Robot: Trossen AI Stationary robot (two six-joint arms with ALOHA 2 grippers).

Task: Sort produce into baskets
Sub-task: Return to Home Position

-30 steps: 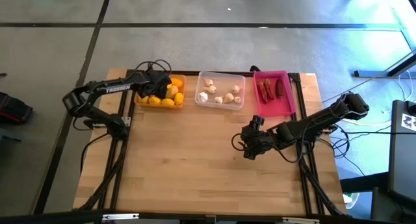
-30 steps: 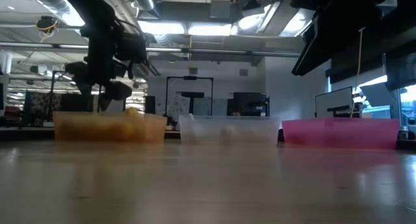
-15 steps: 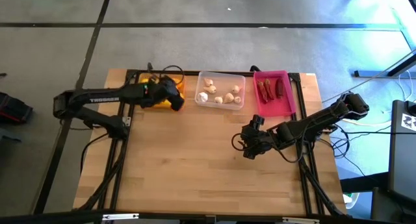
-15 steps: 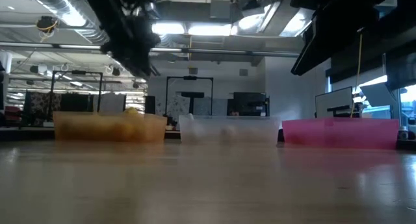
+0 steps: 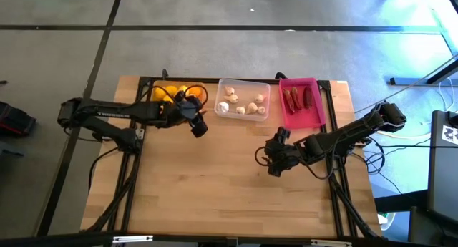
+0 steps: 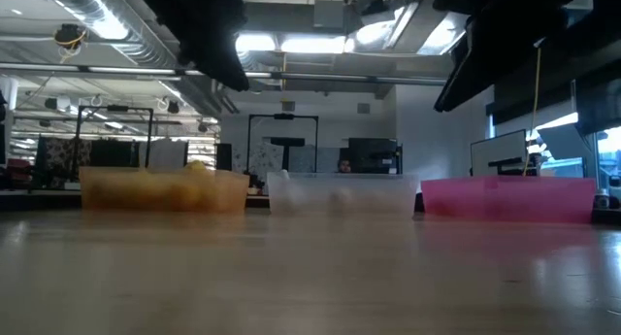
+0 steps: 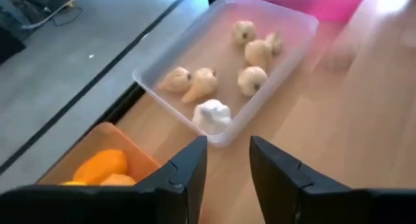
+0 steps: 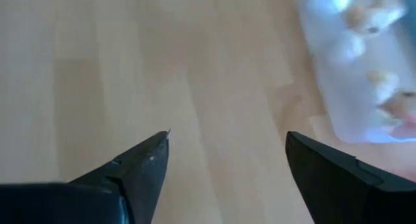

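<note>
Left claw [image 5: 197, 124] released, empty, just beside near-left corner of the clear tray [image 5: 244, 89] | right claw [image 5: 270, 162] released, empty, apart from that tray | lemons [image 5: 162, 94] in orange tray [image 6: 160, 191] left of it, garlic [image 5: 242, 109] inside, chilies [image 5: 295, 98] in pink tray [image 5: 304, 119] right | risk: low retreat could clip clear tray, spilling garlic

left hand [image 5: 200, 126]: arm outstretched; fingers slightly apart | right hand [image 5: 265, 161]: arm bent; fingers spread wide

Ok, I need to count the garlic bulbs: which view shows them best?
The left wrist view: the garlic bulbs lie close up in the clear tray. The high view shows them small, the right wrist view only a few, the low view faint shapes through the wall.
</note>
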